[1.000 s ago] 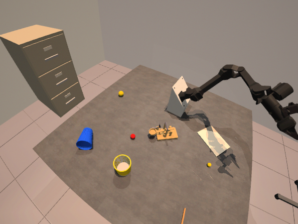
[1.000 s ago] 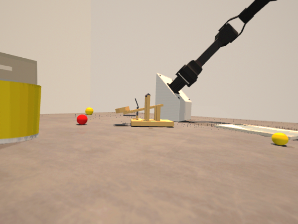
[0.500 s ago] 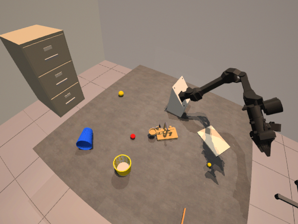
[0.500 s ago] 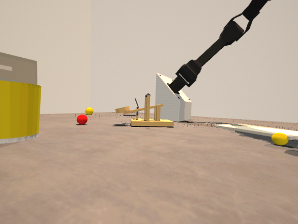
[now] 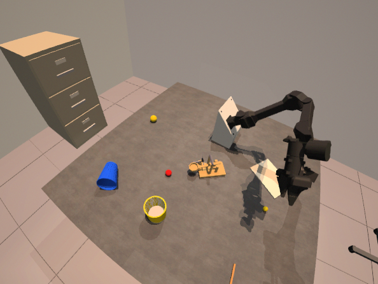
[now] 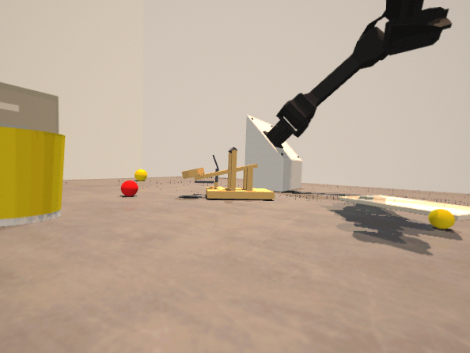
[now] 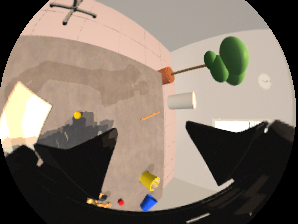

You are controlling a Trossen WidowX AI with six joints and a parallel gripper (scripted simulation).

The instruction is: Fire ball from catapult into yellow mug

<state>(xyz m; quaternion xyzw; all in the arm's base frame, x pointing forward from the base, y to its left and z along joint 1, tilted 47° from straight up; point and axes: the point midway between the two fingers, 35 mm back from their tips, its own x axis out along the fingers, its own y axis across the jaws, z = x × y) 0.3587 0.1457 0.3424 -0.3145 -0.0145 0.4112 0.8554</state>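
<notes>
The wooden catapult (image 5: 216, 174) (image 6: 240, 195) (image 7: 102, 204) stands mid-table, its scoop end pointing left in the top and exterior views; I see no ball in the scoop. The yellow mug (image 5: 156, 219) (image 6: 32, 174) (image 7: 149, 181) stands upright, with no ball visible inside. A small yellow ball (image 5: 265, 209) (image 6: 441, 218) (image 7: 77, 115) lies at the right of the table. A red ball (image 5: 168, 172) (image 6: 129, 188) (image 7: 121, 202) lies left of the catapult. Another yellow ball (image 5: 153, 118) (image 6: 141, 175) lies farther back. My gripper (image 7: 152, 128) is open and empty, raised over the table's right side, away from the balls.
A blue cup (image 5: 109, 175) (image 7: 148, 203) lies on its side at the left. A tall sloped white block (image 5: 223, 137) (image 6: 263, 170) stands behind the catapult, against the arm. A flat pale panel (image 5: 266, 177) (image 6: 415, 206) (image 7: 22, 120) lies beneath the arm. An orange stick (image 5: 233, 274) (image 7: 150, 116) lies near the front edge.
</notes>
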